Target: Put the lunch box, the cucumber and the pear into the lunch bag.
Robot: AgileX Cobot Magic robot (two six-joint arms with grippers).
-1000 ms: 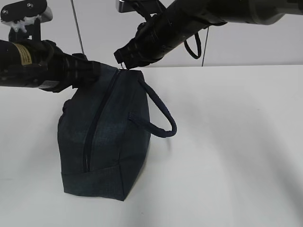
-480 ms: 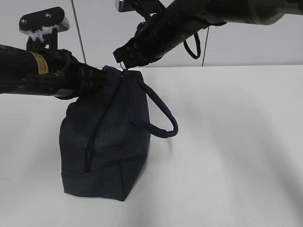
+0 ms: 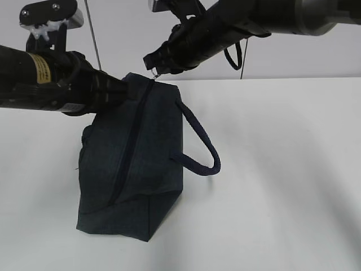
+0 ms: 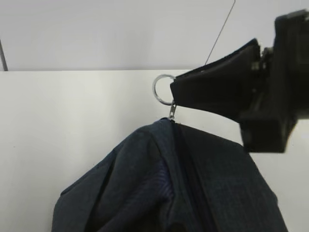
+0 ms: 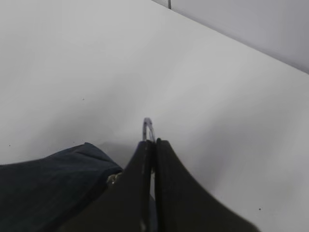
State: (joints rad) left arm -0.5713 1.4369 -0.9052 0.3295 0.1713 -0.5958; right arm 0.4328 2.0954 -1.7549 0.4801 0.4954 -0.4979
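Note:
The dark navy lunch bag stands on the white table with its zipper closed along the top and its loop handle hanging to the right. My right gripper is shut on the silver ring pull at the bag's far end; the ring also shows between its fingers in the right wrist view. My left gripper pinches the bag's fabric at the far top corner; the bag fills the lower left wrist view. The lunch box, the cucumber and the pear are out of view.
The white table spreads to the right and front of the bag. A pale wall stands behind its far edge. A thin dark rod rises behind the left arm, and a cable loop hangs under the right arm.
The bag's far end has risen and shifted right, so the bag stands taller. Both grippers moved right and slightly up with it.

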